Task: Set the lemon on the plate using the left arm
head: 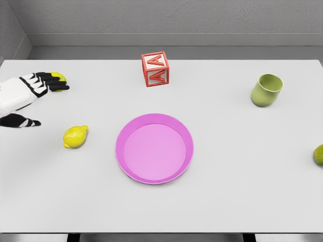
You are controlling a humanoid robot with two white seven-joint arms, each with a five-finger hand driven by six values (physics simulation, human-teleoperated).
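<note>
A yellow lemon point(75, 136) lies on the white table point(242, 191), just left of the pink plate point(154, 148), which sits at the table's middle with nothing on it. My left hand point(49, 103) comes in from the left edge, above and behind the lemon, open with its fingers point(48, 80) stretched out and its thumb point(22, 121) held wide apart. The fingertips reach a second small yellow-green fruit point(60, 77), partly hidden behind them. Nothing is grasped. The right arm does not show.
A red letter block point(155, 69) stands behind the plate. A green cup point(266, 89) is at the back right. Another yellow-green fruit point(319, 155) is cut off by the right edge.
</note>
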